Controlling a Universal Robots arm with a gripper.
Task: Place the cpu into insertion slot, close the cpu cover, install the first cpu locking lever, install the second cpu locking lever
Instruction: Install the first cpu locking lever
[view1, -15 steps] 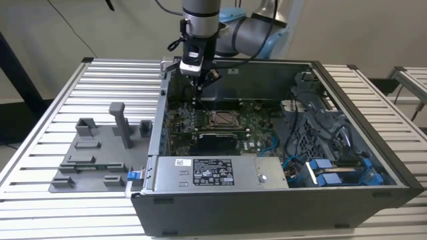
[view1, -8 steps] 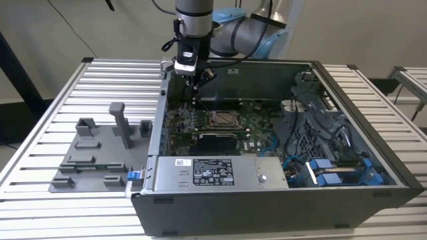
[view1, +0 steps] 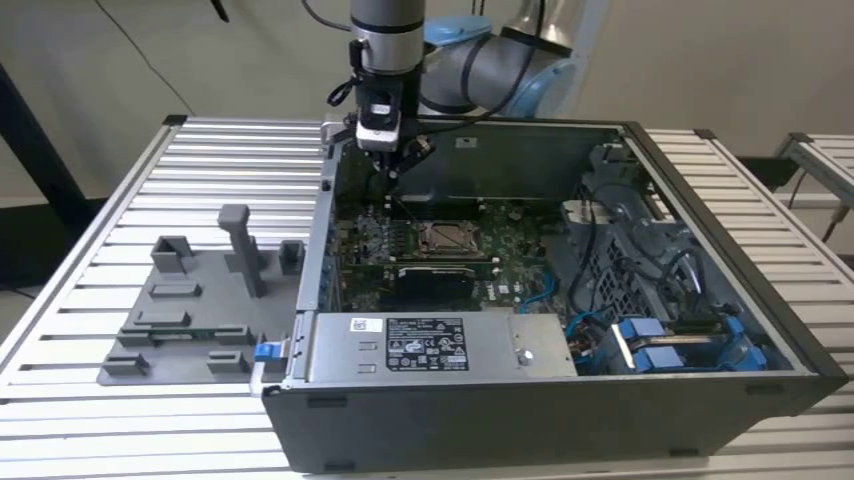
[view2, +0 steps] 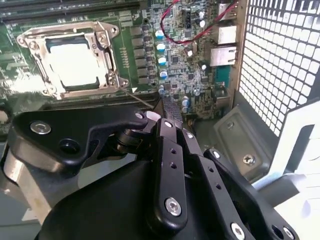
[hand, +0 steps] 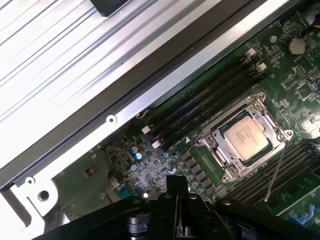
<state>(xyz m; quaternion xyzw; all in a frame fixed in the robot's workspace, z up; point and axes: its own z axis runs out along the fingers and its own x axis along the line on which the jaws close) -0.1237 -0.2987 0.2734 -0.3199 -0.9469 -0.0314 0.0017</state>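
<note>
In the exterior view the gripper (view1: 391, 165) hangs inside the open case (view1: 534, 420), low over the board (view1: 514, 270). It is near the slot (view1: 424, 240), at about 11 o'clock from it. The cpu (view1: 445, 236) shows as a pale square in the slot. Whether the cover is down over it is too small to tell here.

In the second wrist view the cpu (view2: 75, 60) sits flat in the slot, and the cover (view2: 108, 55) lies down around it. A thin lever (view2: 141, 99) runs from the cover's corner toward the gripper (view2: 169, 104). Its end is hidden behind the tip, so contact cannot be judged.

In the first wrist view the lever (hand: 276, 172) stands free of any hook, well apart from the gripper (hand: 177, 181). The fingers (hand: 172, 187) look pressed together on nothing, though the picture's edge cuts off most of them. Whether the other lever is latched is hard to make out among the frame's metal.

With the cover unlocked, I judge that a sideways nudge could lift it or shift the chip. The thin lever could slip off the narrow tip and spring back. The tip could also scrape the small parts on the board beside the slot.
</note>
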